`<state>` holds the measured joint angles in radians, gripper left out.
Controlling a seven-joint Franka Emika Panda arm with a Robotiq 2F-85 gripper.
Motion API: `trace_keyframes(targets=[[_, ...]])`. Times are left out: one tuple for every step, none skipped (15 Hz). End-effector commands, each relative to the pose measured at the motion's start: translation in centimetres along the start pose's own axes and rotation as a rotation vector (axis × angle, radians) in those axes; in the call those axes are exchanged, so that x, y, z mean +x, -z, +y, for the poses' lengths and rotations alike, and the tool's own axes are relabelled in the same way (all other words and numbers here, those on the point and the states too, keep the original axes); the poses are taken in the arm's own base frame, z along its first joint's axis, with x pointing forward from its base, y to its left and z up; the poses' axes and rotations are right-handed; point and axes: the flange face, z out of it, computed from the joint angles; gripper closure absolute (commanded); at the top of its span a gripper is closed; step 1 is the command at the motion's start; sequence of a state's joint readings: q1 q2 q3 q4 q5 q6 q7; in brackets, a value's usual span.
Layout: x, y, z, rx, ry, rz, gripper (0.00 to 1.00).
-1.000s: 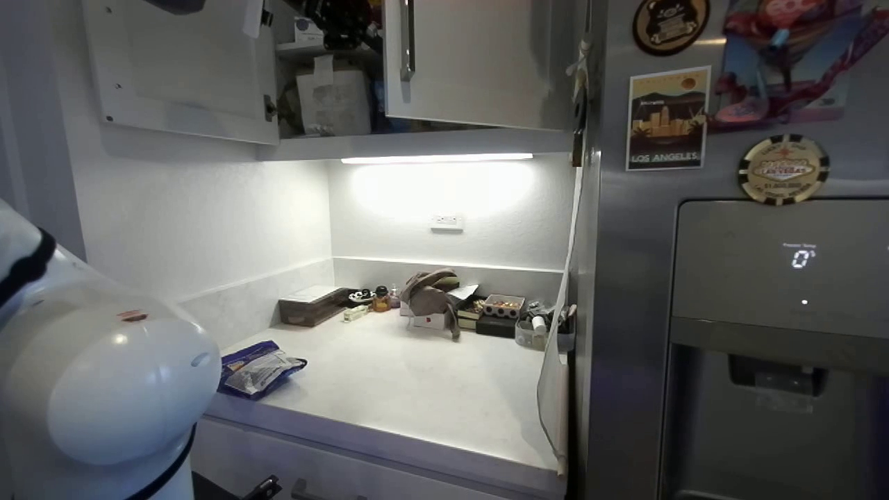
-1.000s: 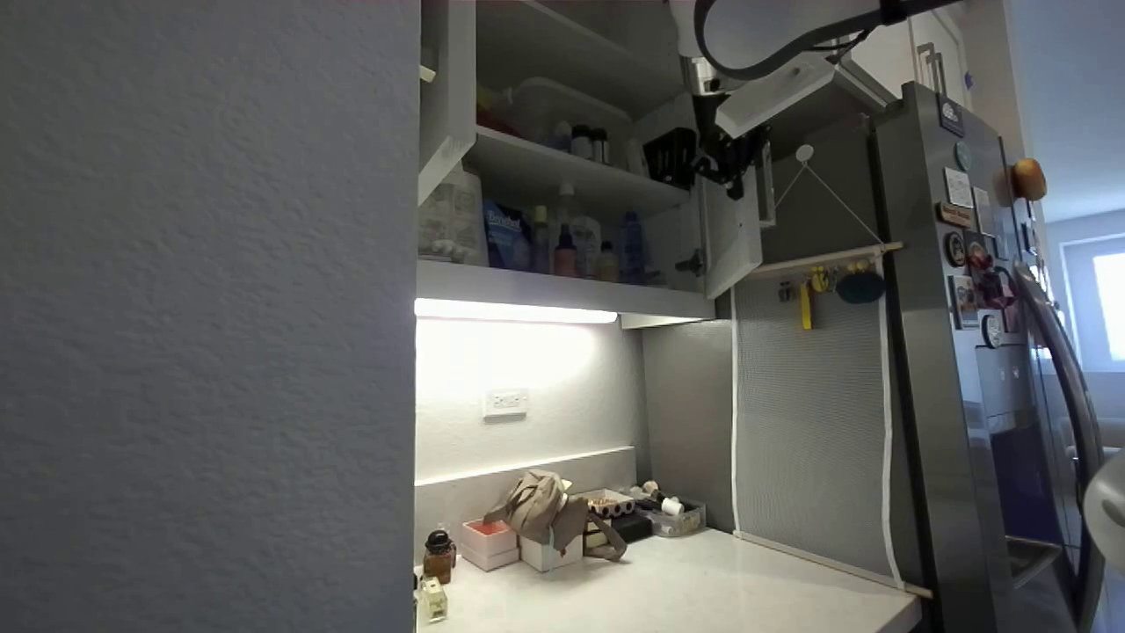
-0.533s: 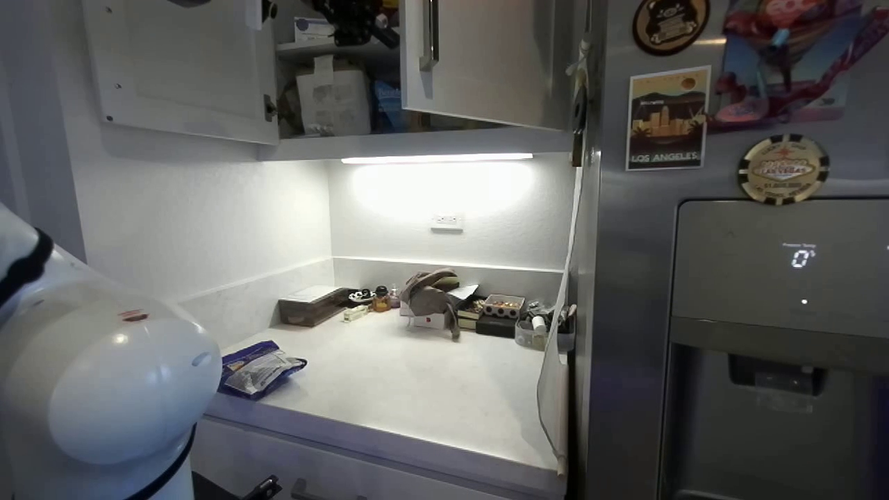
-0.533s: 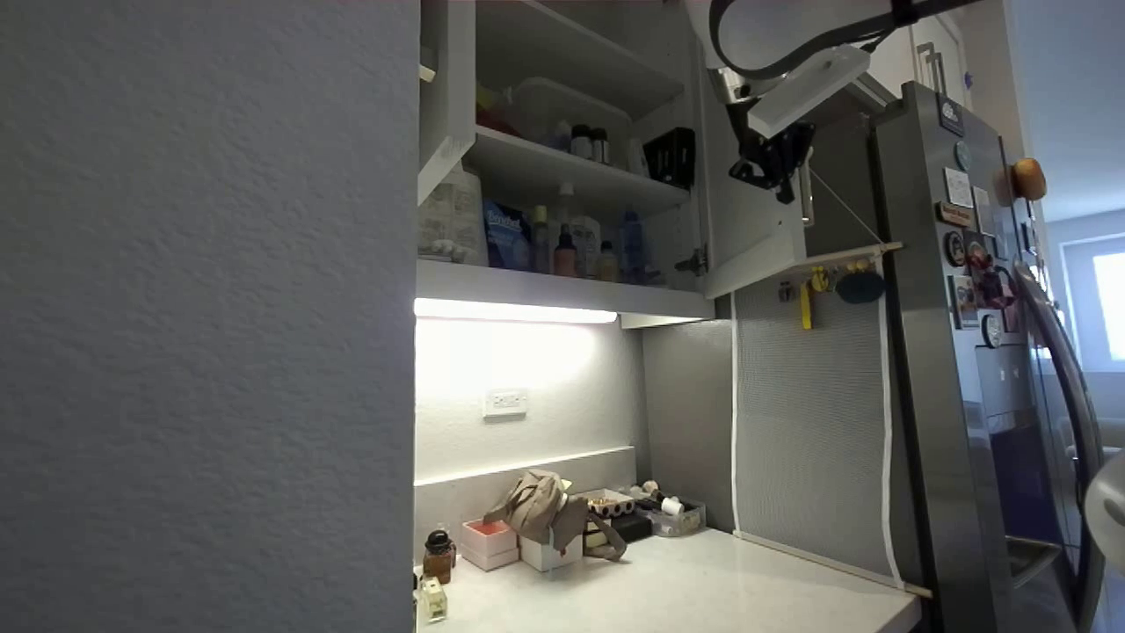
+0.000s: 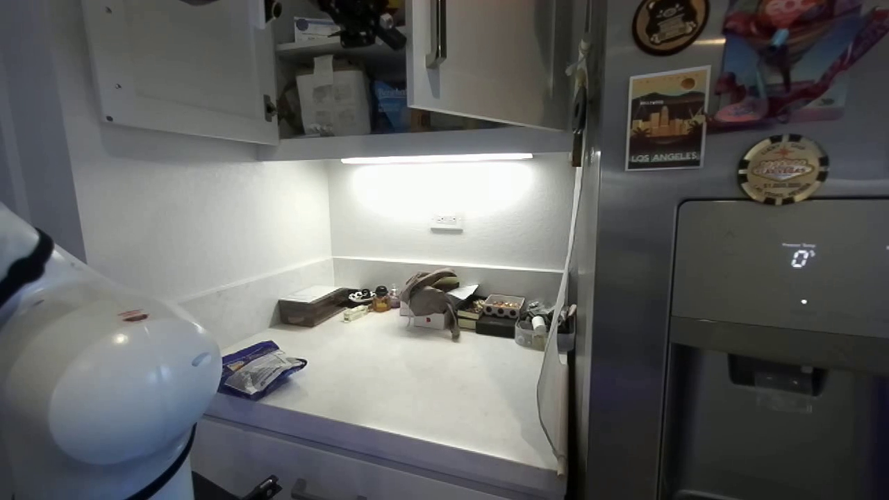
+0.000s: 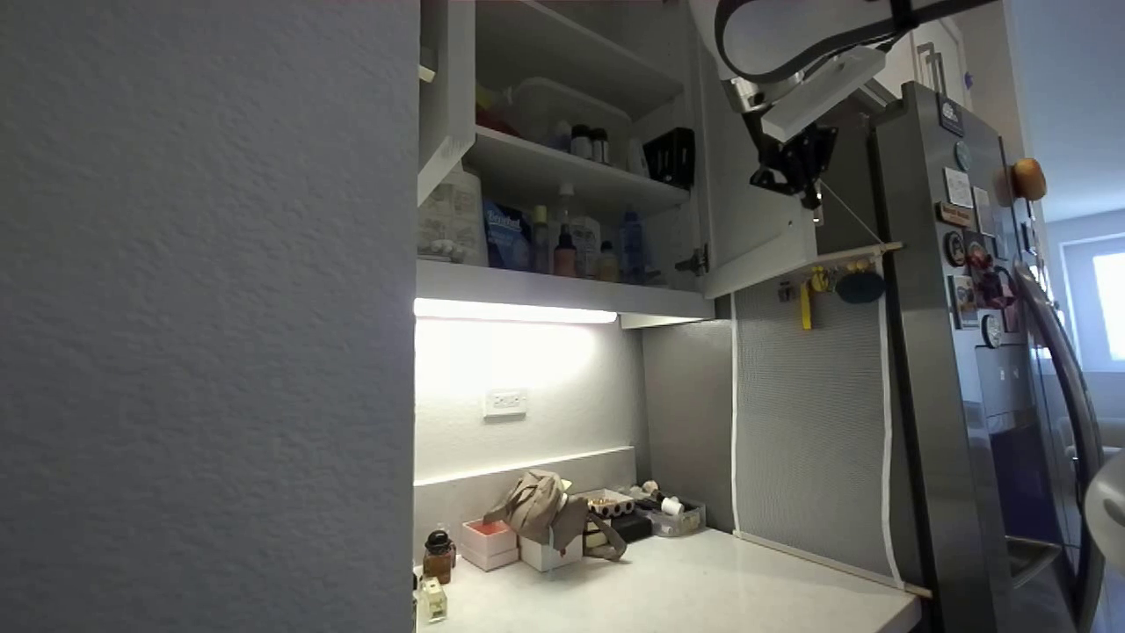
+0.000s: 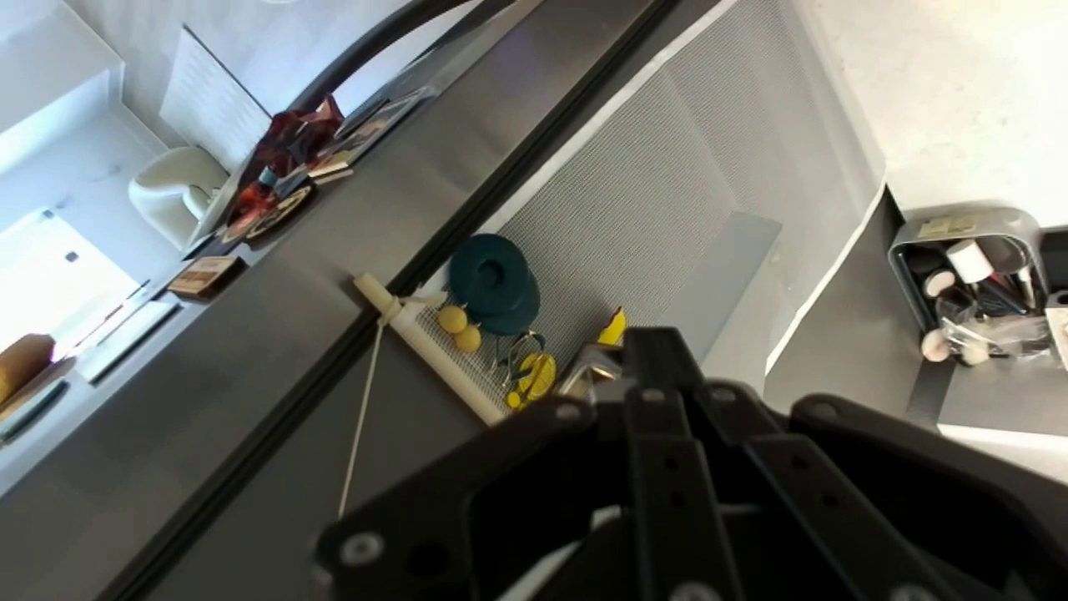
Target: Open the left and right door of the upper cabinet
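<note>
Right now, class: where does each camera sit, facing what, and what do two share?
Wrist view: wrist-mounted, facing down beside the fridge; hand shows.
An exterior view: before the counter, facing the back wall; arm and hand show.
An exterior view: beside a near wall, facing the upper cabinet; arm and hand show.
Both exterior views share the light strip.

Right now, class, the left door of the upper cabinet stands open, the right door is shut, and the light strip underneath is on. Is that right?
Not quite: the right door is not shut. It stands open too, angled out from the upper cabinet, as both exterior views show. The rest holds: the left door is open, and the light strip underneath is on.
</note>
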<state>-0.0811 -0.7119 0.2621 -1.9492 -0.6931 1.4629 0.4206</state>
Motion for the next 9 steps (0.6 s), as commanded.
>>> trace_keyframes(targets=[[0.6,-0.7,0.6,-0.017,-0.037,-0.036,1.0],[0.7,-0.9,0.7,-0.007,-0.04,-0.051,1.0],[0.8,-0.9,0.5,0.009,-0.035,-0.064,1.0],[0.8,-0.7,0.2,0.021,-0.025,-0.076,1.0],[0.9,-0.1,-0.2,0.047,0.006,-0.084,1.0],[1.0,0.3,-0.5,0.082,0.033,-0.089,1.0],[1.3,1.1,-1.0,0.129,0.06,-0.085,1.0],[1.4,1.7,-1.2,0.163,0.076,-0.075,1.0],[1.8,2.5,-2.0,0.191,0.09,-0.066,1.0]])
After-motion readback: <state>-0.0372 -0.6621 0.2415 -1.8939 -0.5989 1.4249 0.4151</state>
